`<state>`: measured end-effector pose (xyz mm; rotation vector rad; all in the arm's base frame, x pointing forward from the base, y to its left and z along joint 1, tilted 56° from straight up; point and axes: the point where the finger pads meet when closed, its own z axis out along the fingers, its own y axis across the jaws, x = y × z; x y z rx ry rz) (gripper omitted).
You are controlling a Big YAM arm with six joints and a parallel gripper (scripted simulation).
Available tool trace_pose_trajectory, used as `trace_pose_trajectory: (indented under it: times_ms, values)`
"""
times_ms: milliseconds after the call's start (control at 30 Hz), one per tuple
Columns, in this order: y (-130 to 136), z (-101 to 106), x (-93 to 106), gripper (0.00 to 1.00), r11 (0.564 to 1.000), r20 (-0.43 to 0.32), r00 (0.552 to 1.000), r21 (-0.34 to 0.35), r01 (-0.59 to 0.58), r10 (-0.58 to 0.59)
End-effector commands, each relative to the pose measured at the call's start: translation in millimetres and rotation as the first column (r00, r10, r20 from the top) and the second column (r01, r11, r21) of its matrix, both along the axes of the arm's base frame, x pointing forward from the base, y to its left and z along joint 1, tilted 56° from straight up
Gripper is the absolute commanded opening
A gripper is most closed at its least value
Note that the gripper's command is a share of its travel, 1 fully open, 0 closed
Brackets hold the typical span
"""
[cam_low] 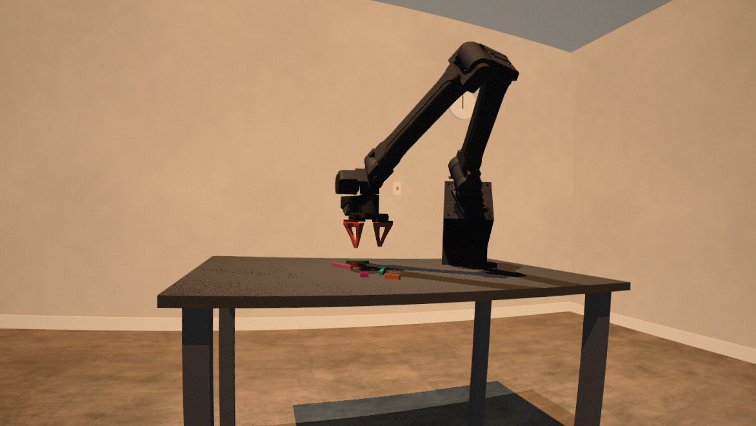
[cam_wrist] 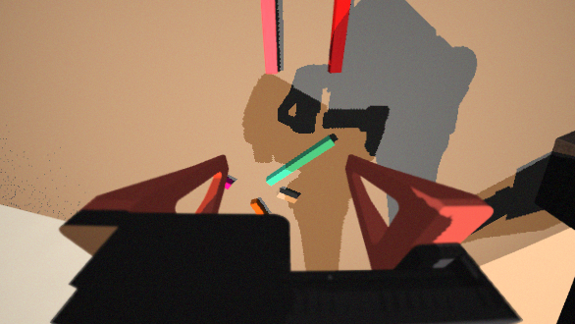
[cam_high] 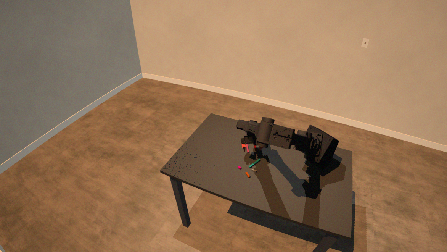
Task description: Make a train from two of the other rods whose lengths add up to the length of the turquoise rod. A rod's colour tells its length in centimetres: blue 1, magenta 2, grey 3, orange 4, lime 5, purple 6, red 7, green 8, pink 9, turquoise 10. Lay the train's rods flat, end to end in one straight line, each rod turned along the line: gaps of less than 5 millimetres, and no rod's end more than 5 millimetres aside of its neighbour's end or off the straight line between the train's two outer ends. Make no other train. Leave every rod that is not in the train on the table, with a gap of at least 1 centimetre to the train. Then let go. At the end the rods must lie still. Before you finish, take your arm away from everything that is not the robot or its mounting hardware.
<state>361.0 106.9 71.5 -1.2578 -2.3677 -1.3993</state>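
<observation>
Evidently the red-fingered parallel gripper [cam_wrist: 287,189] hangs fully open and empty above the long turquoise rod [cam_wrist: 301,160], judging the layout.

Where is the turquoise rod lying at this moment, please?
The turquoise rod lies flat on the table, diagonal in the wrist view between the open gripper fingers below, beside the small grey rod.

Dark table [cam_high: 200,147] with dark square legs [cam_low: 197,365] on a brown wood-look floor [cam_high: 94,175]. Beige wall [cam_high: 281,46] with a small white wall plate [cam_high: 365,42]; grey-blue wall [cam_high: 62,62] to the side. Pale baseboard [cam_high: 219,89] runs along both walls.
</observation>
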Motion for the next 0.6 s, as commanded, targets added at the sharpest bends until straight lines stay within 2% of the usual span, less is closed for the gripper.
trace_pose_trajectory:
  times_ms: [0,100,133,267,300,367,433,467,567]
  values:
    - [-15,0,16.1,1.0,0.992,-0.11,0.987,0.034,0.118,-0.113]
    - [-10,0,17.3,1.0,0.994,-0.095,0.99,0.032,0.103,-0.1]
    - [-21,-5,20.5,1.0,0.981,-0.204,0.964,0.06,0.184,-0.169]
    - [-22,-5,23.9,1.0,0.981,-0.186,0.967,0.056,0.185,-0.172]
    - [-27,-10,25.5,1.0,0.965,-0.292,0.931,0.076,0.251,-0.219]
    - [-28,-9,29.1,1.0,0.965,-0.272,0.936,0.073,0.252,-0.223]
    - [-17,-9,26.7,1.0,0.972,-0.272,0.942,0.073,0.224,-0.197]
    - [-33,-15,30.6,1.0,0.945,-0.374,0.889,0.086,0.317,-0.264]
    - [-34,-14,33.8,1.0,0.945,-0.356,0.895,0.084,0.317,-0.268]
